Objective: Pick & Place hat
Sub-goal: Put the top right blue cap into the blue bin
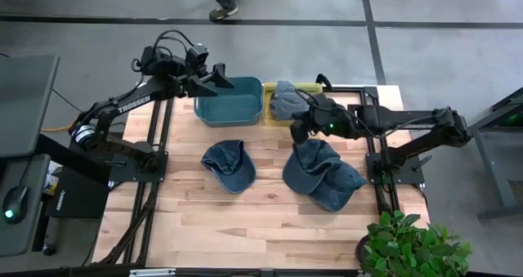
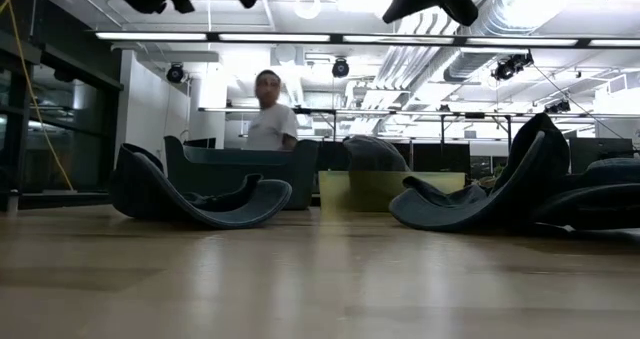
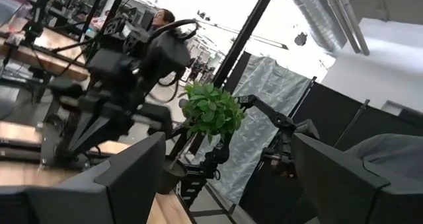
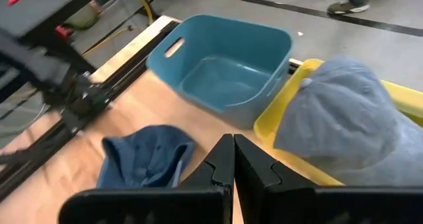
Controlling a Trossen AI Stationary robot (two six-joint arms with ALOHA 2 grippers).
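Note:
A blue denim hat [image 1: 229, 164] lies crown-down on the wooden table, left of centre; it also shows in the right wrist view [image 4: 142, 161]. Two more blue hats [image 1: 323, 175] lie together at the right, one overlapping the other. A grey hat [image 1: 285, 100] sits in the yellow bin [image 1: 315, 87]; it also shows in the right wrist view [image 4: 344, 112]. My left gripper [image 1: 222, 79] is open and empty, raised over the teal bin's left part. My right gripper [image 1: 297, 133] is shut and empty, raised above the table beside the yellow bin's near edge.
The empty teal bin [image 1: 230, 101] stands at the table's far edge, with the yellow bin touching its right side. A potted plant [image 1: 409, 244] stands at the near right corner. A person [image 2: 270, 114] is beyond the table's far edge.

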